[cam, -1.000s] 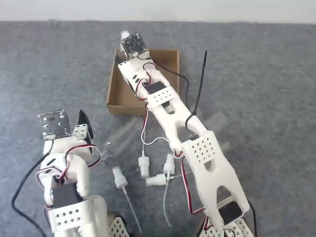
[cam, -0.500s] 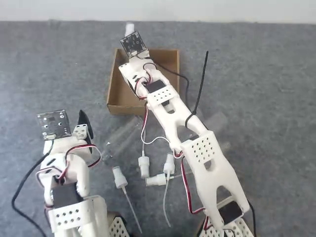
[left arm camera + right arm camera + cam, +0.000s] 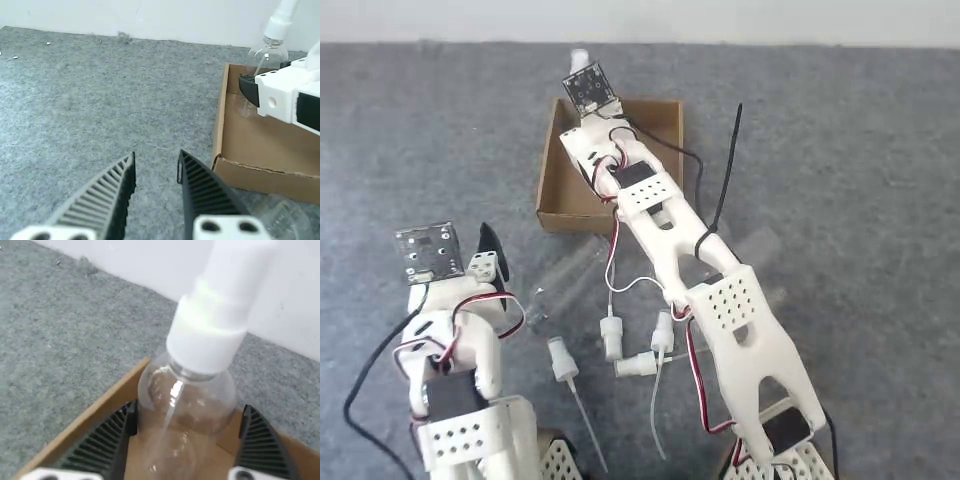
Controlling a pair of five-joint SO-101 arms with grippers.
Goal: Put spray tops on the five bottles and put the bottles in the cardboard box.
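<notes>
Grey, felt-like fabric is covering the desk (image 3: pixel 840 150) from edge to edge, and a plain white wall (image 3: pixel 770 20) is running along the top of the high view. Near the upper centre a cardboard box (image 3: pixel 552 170) is sitting open side up, with the right arm stretching out over it.

The right hand (image 3: pixel 189 414) is letting go of a clear bottle (image 3: pixel 185 405), its fingers apart around the rounded body, over the box's far left corner. A white spray top (image 3: pixel 220 315) is sitting on the bottle's neck, and the bottle is leaning slightly. In the left wrist view its base is dipping below the box rim, though I cannot tell whether it is touching the box floor.

At the lower left of the high view the left hand (image 3: pixel 155 160) is hovering over bare fabric, its fingers a little apart and gripping nothing.

In the lower centre, four loose spray tops (image 3: pixel 611 335) are lying on the desk between the two arms, thin tubes trailing. Just above them a second clear bottle (image 3: pixel 560 280) is lying on its side, close to the box's near wall.
</notes>
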